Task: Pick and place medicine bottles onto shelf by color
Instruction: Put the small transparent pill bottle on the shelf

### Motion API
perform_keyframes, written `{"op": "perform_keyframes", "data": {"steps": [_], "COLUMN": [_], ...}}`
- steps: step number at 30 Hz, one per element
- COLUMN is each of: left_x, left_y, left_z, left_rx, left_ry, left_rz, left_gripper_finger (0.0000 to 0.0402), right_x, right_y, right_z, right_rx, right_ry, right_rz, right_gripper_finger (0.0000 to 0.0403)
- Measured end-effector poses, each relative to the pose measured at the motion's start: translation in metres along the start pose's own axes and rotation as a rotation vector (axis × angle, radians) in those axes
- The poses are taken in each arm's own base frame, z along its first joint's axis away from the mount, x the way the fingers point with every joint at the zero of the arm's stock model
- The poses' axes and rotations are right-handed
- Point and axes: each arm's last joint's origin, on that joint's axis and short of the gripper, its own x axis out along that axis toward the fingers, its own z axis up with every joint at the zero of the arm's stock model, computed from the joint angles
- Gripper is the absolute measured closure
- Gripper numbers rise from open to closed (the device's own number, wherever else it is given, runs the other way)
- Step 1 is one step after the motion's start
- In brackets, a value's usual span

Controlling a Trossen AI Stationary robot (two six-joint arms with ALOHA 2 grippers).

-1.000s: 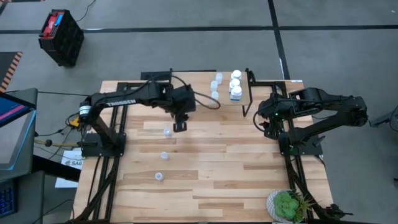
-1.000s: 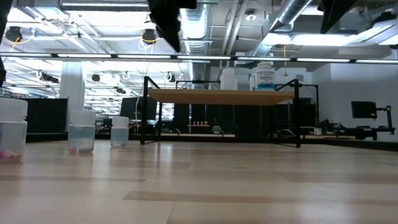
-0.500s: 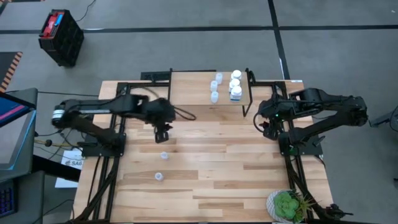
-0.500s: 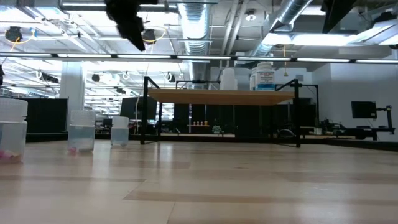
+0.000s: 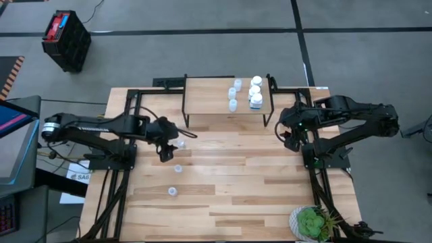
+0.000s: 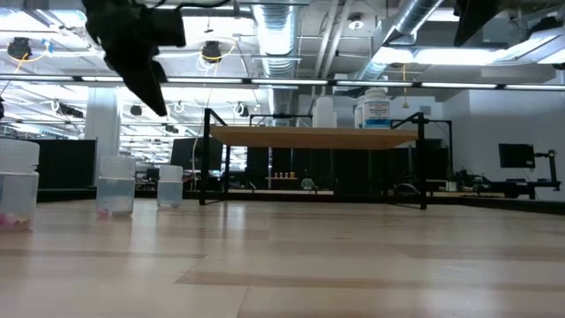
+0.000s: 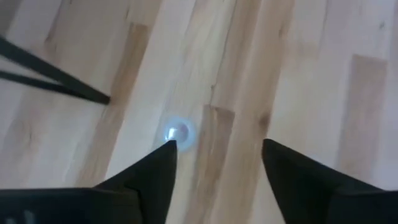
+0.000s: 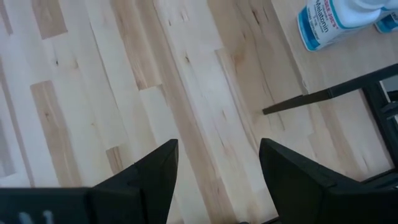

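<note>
Read from above, with the shelf at twelve o'clock. Nearest, at about eight o'clock on the table (image 5: 229, 202), one pale-blue bottle (image 5: 173, 192) standing alone; just beyond it, at nine, a second pale-blue bottle (image 5: 178, 169).

Farther in, between nine and ten o'clock, left gripper (image 7: 217, 149) hanging above the wood with fingers spread wide and nothing between them. Third pale-blue bottle (image 7: 177, 132) upright close beside one fingertip, outside the gap, not inside it. Likely step: picking up this bottle. Best done by shifting sideways until the cap sits midway between the fingers, then dropping straight down and closing low on the body, gently, so as not to tip so light a thing or knock it toward its neighbour.

At two o'clock, right gripper (image 8: 217, 149) waiting above bare table, fingers apart and empty.

Farthest, at twelve, shelf (image 5: 206, 94) already carrying three pale-blue bottles (image 5: 233, 93) in one column and three white bottles (image 5: 256, 91) alongside. Worth continuing the blue column, well clear of the white.
</note>
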Motion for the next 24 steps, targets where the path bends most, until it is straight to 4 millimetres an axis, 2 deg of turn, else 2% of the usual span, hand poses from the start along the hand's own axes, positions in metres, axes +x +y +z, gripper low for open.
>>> {"op": "perform_keyframes", "data": {"steps": [5,8,24], "left_x": [0.024,0.035,0.090], "left_y": [0.000,0.000,-0.003], "left_z": [0.000,0.001,0.000], "left_rx": [0.061,0.093,0.147], "left_ry": [0.013,0.036,0.213], "left_rz": [0.064,0.112,0.188], "left_gripper_finger": [0.0127,0.0113,0.0118], "right_x": [0.000,0.000,0.000], "right_y": [0.000,0.000,0.000], "right_z": [0.000,0.000,0.000], "right_rx": [0.001,-0.002,-0.010], "right_ry": [-0.004,-0.004,-0.004], "right_rz": [0.001,0.002,0.001], "right_gripper_finger": [0.0155,0.0155,0.0155]}}
